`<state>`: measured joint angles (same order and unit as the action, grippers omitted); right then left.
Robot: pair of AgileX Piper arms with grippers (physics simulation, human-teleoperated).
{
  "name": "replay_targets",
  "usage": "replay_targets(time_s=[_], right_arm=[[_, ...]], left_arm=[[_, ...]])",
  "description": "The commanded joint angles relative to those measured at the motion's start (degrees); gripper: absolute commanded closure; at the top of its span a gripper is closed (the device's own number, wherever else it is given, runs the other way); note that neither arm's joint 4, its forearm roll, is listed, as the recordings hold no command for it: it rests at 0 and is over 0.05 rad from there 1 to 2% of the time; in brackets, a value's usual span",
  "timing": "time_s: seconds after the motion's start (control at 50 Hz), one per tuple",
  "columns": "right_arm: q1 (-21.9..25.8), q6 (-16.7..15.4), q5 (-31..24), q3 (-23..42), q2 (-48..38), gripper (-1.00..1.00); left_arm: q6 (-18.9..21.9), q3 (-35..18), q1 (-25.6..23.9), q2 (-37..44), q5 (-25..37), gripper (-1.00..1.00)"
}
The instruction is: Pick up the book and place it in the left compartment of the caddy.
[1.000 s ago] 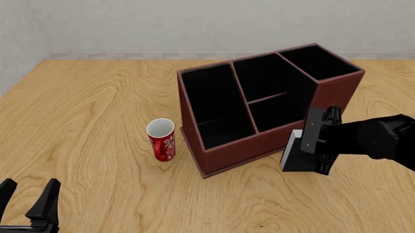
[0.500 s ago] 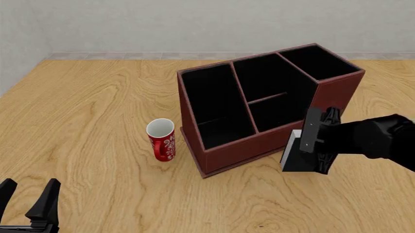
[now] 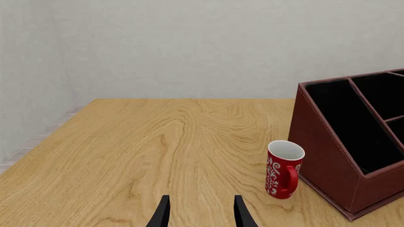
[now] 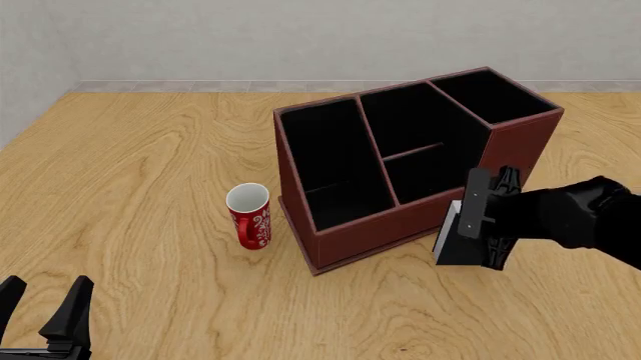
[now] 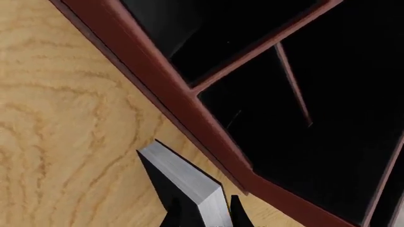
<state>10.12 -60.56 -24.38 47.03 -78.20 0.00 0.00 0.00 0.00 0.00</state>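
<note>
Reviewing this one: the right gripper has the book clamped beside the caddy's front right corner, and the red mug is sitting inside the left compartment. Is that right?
Not quite. The mug stands on the table, outside the caddy on its left; the left compartment holds nothing, as the front view shows. The right gripper has not yet clamped the book by the caddy's front right corner.

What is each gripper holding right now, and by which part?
The right gripper holds nothing yet, its open fingers around the book; the left gripper holds nothing.

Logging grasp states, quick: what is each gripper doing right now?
Left gripper: open, holding nothing.
Right gripper: open at the book, holding nothing.
</note>
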Motion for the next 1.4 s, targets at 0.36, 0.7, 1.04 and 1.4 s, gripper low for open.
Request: replay_targets(time_s=[0.36,0.7,1.04,1.4], right_arm=[[3.4,1.6,-4.8,-5.5,-0.8,1.00],[3.4,0.1,-7.7,-5.4,3.2,1.00],[1.4,-2.6,-11.8,-4.6,7.9,1.00],[-2.4,-6.6,-19.7,-4.4,17.1,1.00]], left_arm=[[0.0,0.0,0.0,0.0,0.0,-1.00],[0.0,0.0,0.0,0.0,0.0,-1.00],[0.0,0.0,0.0,0.0,0.0,-1.00],[0.0,0.0,0.0,0.0,0.0,-1.00]])
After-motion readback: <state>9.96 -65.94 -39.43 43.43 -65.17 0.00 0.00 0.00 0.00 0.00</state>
